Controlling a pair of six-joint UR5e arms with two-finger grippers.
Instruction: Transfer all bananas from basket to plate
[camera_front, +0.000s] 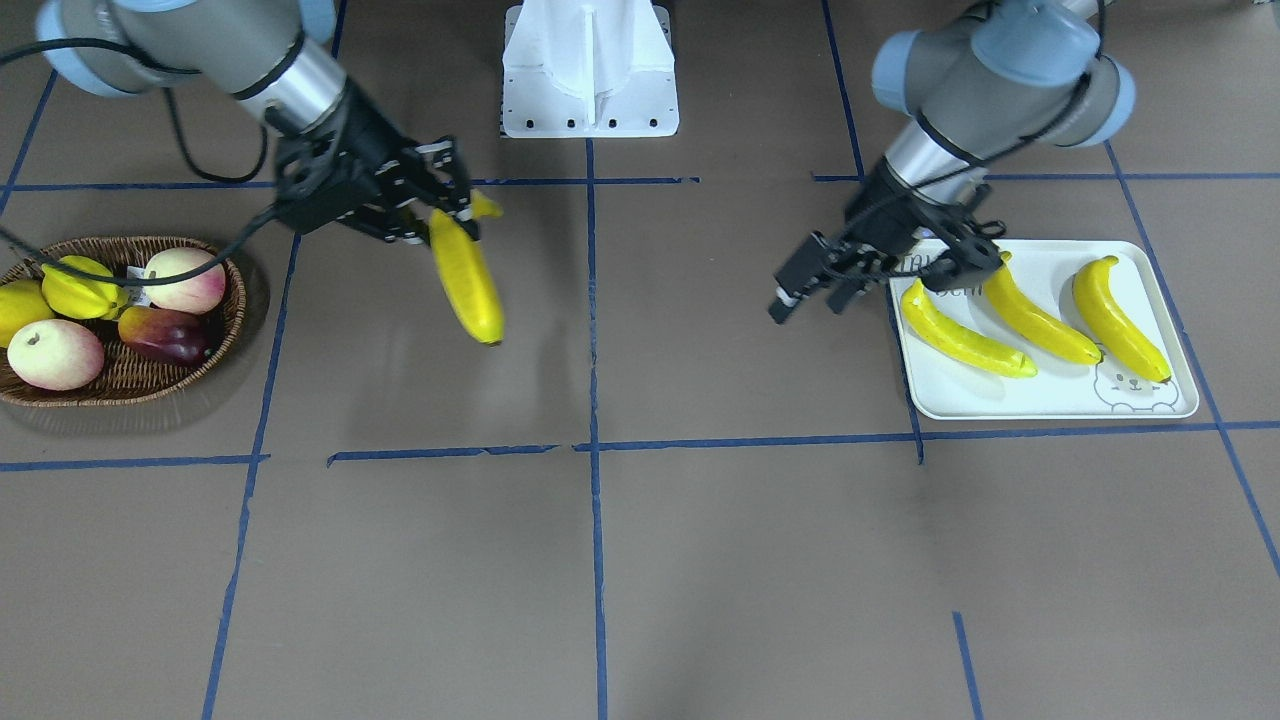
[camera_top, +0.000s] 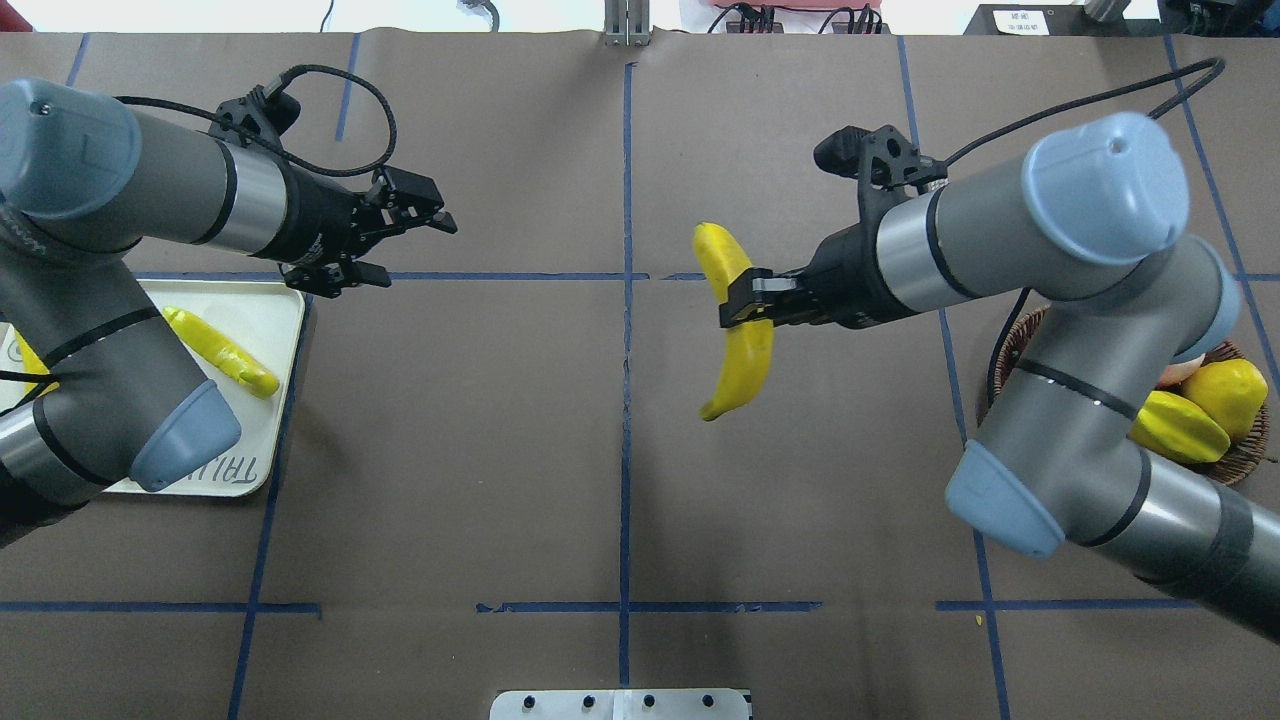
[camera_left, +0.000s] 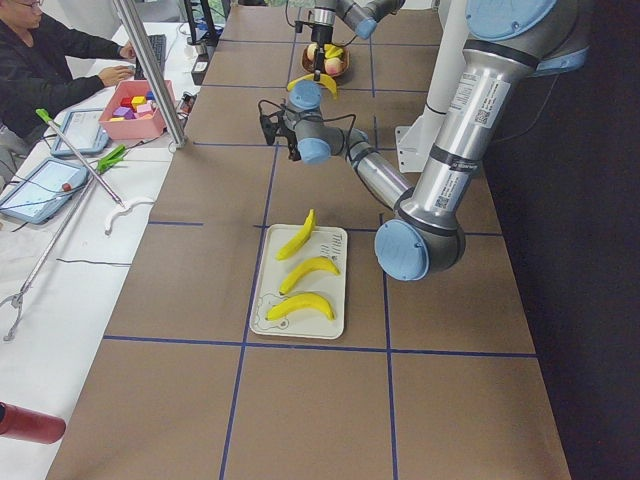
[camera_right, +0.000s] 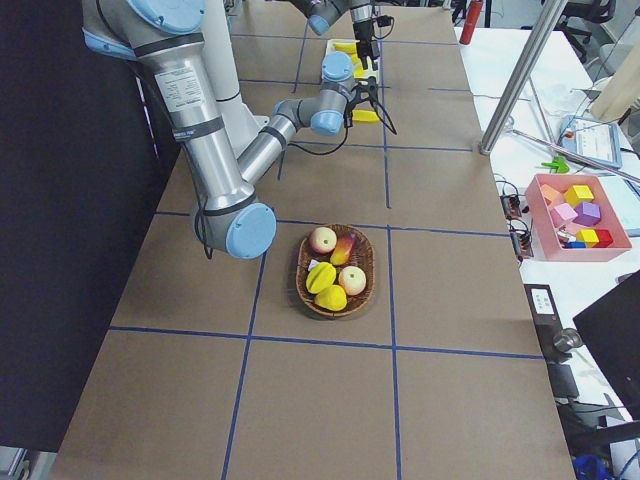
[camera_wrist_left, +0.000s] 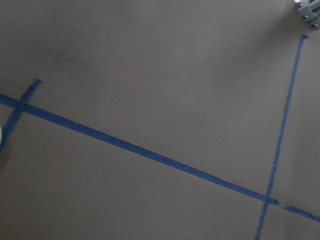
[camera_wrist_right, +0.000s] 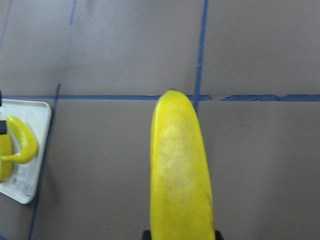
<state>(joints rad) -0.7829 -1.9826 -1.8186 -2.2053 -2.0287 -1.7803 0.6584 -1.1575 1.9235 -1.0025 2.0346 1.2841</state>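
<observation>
The right fingers (camera_top: 742, 297) are clamped on a banana (camera_top: 745, 352) nearer one end than its middle, so the long part hangs free. It is held above the table (camera_top: 500, 480), close to the centre line and between the basket (camera_front: 130, 385) and the plate (camera_front: 1050, 398). The basket sits on the right arm's side and the plate on the left arm's, well apart, so I judge the off-centre grip leaves fruit clear for the other arm to take. The left fingers (camera_top: 425, 212) are spread wide with nothing between them. They hover over bare table just beside the plate's inner edge and point toward the middle, seemingly ready to receive. There are four bananas in all: one in the air and three bananas (camera_front: 1040, 318) lying side by side on the plate. The basket shows no banana, only five other fruits: two peaches (camera_front: 55, 355), one starfruit (camera_front: 80, 287), one round yellow fruit (camera_front: 15, 310) and one dark red fruit (camera_front: 165, 335). This looks like the last transfer.
</observation>
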